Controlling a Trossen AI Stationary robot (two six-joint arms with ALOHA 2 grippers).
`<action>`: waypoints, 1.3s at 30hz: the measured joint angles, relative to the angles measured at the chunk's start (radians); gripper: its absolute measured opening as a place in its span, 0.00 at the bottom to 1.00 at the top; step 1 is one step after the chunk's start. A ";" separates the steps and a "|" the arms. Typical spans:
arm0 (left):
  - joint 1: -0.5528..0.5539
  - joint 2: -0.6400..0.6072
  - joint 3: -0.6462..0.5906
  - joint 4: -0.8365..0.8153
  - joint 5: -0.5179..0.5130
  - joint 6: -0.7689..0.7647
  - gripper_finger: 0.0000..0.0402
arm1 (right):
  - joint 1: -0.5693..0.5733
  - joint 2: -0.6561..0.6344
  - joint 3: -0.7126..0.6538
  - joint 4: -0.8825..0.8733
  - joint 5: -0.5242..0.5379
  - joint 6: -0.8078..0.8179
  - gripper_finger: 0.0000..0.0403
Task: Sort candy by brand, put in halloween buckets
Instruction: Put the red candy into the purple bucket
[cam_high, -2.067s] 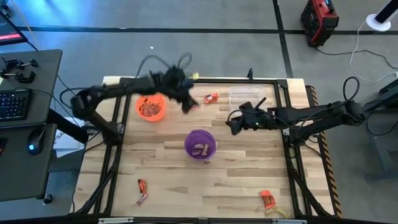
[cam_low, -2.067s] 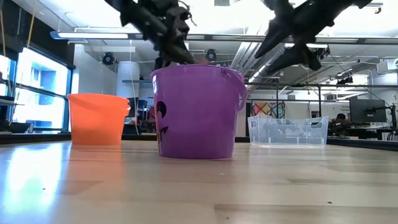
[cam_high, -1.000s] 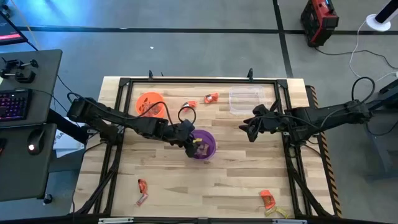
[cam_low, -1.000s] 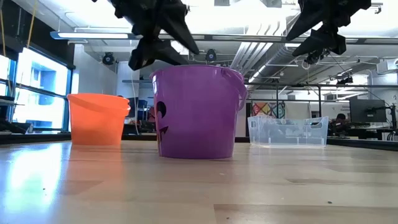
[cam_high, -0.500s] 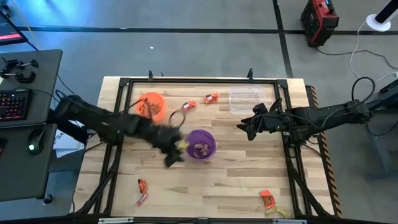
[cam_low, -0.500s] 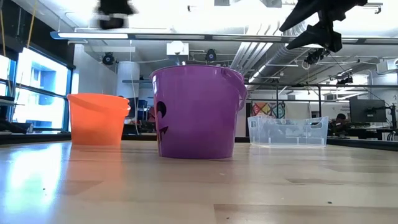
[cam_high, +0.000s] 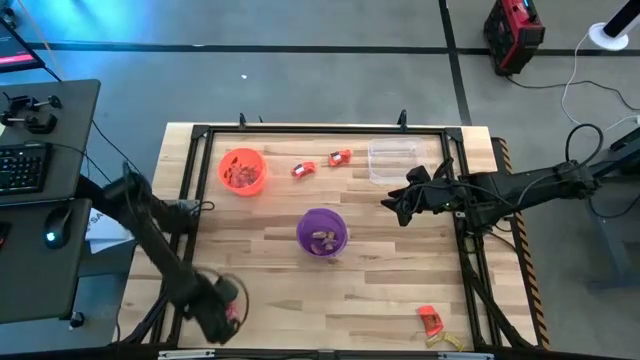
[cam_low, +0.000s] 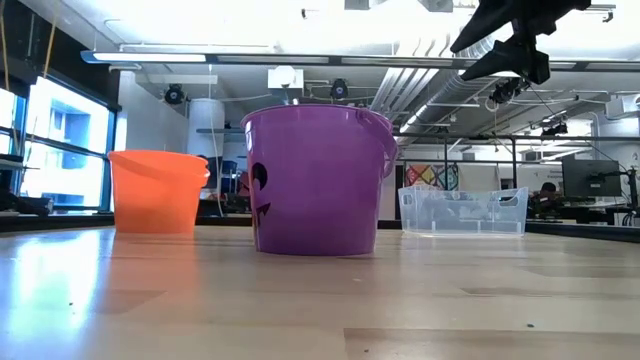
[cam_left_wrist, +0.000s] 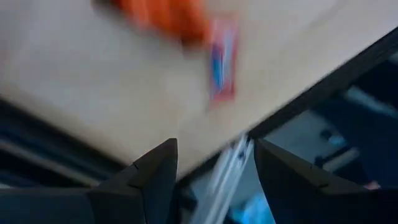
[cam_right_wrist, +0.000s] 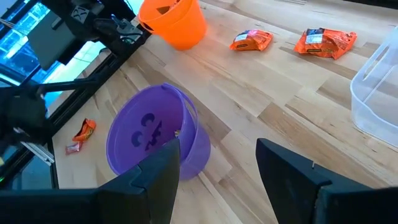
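Note:
The purple bucket (cam_high: 322, 232) stands mid-table with candy inside, and the orange bucket (cam_high: 242, 171) at the far left holds several orange wrappers. My left gripper (cam_high: 226, 309) hovers open over the near left corner, above an orange candy (cam_left_wrist: 168, 12) and a red-and-blue candy (cam_left_wrist: 222, 59) lying flat on the table. My right gripper (cam_high: 395, 206) hangs open above the table, right of the purple bucket (cam_right_wrist: 152, 137). Two orange candies (cam_high: 301, 169) (cam_high: 340, 157) lie near the far edge.
A clear plastic tub (cam_high: 392, 160) stands at the far right. An orange candy (cam_high: 431, 321) and a yellowish one (cam_high: 447, 341) lie near the front right corner. A black frame (cam_high: 300, 130) runs around the tabletop.
My left gripper has swung quickly from over the purple bucket toward the table's near left corner and now hangs over the two candies there. My right gripper has stayed almost still.

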 joint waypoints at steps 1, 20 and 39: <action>-0.017 0.030 0.000 0.033 0.038 -0.039 0.50 | 0.000 0.000 0.000 0.000 0.000 0.000 0.51; -0.044 0.178 0.000 0.117 -0.059 -0.215 0.50 | 0.000 0.000 0.000 -0.013 0.000 -0.013 0.51; -0.039 0.156 0.000 0.124 -0.042 -0.129 0.06 | 0.000 0.000 0.000 -0.032 0.005 -0.016 0.51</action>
